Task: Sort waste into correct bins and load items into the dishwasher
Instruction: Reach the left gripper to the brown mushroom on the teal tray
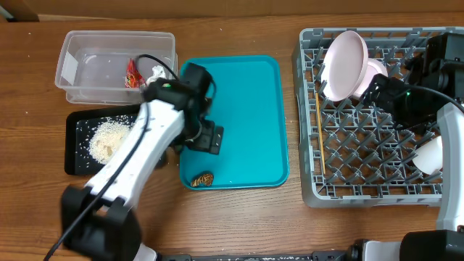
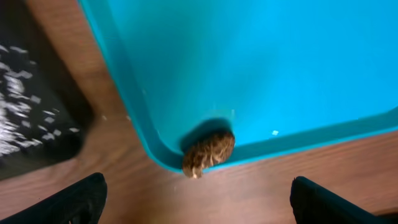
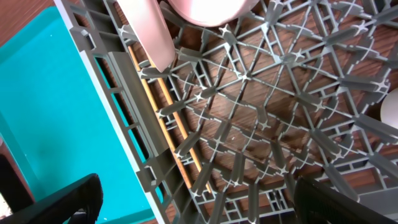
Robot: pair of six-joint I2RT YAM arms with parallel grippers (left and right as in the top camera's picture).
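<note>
The grey dish rack (image 1: 310, 190) fills the tabletop's right edge, with the teal tray (image 1: 246, 101) mid-table. The white plate (image 1: 342, 64) leans in the rack's far-left corner. The left gripper (image 2: 199, 202) and right gripper (image 3: 196, 202) gape, empty. The brown scrap (image 2: 208, 152) sits at the tray's near-left corner.

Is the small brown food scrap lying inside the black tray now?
No, the brown food scrap sits at a corner of the teal tray, apart from the black tray.

The left claw (image 1: 208, 138) hangs over the teal tray (image 1: 254, 109), seemingly open, near the brown scrap (image 1: 202, 179)
</note>
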